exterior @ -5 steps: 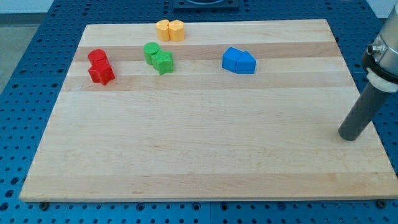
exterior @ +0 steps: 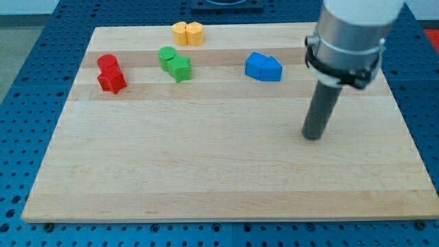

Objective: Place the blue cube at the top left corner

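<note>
The blue cube (exterior: 256,66) sits near the desk's (exterior: 206,171) top edge, right of centre, touching a blue wedge-like block (exterior: 271,69). My tip (exterior: 313,136) rests lower right of them, well apart. No jaws exist here, only the rod. Green blocks (exterior: 175,64), yellow blocks (exterior: 188,33) and red blocks (exterior: 110,74) lie leftward.

You were looking at a lab bench: pale wooden board (exterior: 206,171) lay on blue perforated metal table (exterior: 27,62).
</note>
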Controlling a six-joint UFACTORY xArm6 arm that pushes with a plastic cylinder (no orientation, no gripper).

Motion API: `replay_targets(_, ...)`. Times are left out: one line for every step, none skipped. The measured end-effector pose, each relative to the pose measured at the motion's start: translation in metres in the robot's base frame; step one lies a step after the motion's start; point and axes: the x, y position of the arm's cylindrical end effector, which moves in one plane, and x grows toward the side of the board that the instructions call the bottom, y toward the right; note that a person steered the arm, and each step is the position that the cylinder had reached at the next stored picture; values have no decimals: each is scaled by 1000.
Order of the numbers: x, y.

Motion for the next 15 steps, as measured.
replay_targets(-42, 7)
replay_targets(-69, -18)
replay_targets(-113, -27)
replay_targets(-137, -41)
replay_targets(-136, -57)
replay_targets(-129, -72)
replay_targets(-129, -98)
replay_targets(-147, -122)
replay_targets(-165, -146)
replay_targets(-177, -154)
replay_targets(-191, -148)
replay_targets(-196, -150)
replay_targets(-193, -182)
replay_targets(-193, -214)
replay_targets(-195, -234)
